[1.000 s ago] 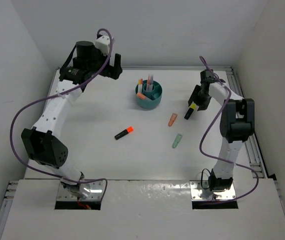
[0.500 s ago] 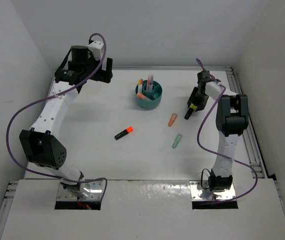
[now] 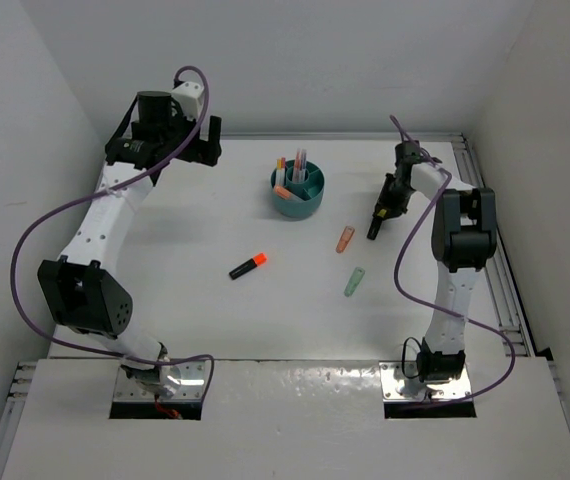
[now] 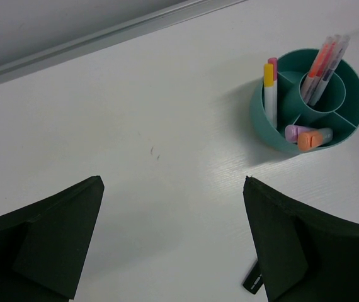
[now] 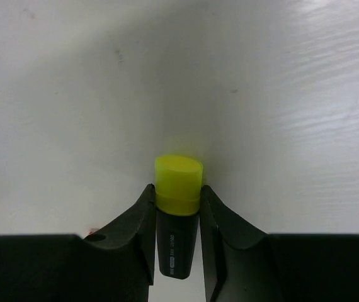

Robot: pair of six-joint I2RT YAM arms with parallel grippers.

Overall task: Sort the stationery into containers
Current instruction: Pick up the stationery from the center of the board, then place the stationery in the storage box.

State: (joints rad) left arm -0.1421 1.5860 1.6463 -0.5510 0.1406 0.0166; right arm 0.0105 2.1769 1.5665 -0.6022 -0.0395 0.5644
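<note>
The black-yellow marker [image 5: 178, 179] is at the right of the counter [image 3: 195, 230], right of the teal cup [image 3: 295, 209] and apart from it. The right jaws pinch it on both sides, while the left jaws gape empty at the far left. The grip looks close to the cap end, so the marker may swivel or slip when lifted, then snag a divider.

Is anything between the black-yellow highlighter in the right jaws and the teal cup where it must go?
Nothing visible blocks it. The table between the black-yellow highlighter and the teal cup is bare. An orange marker lies flat just off that line, on its near side; a lifted carry should clear it.
</note>
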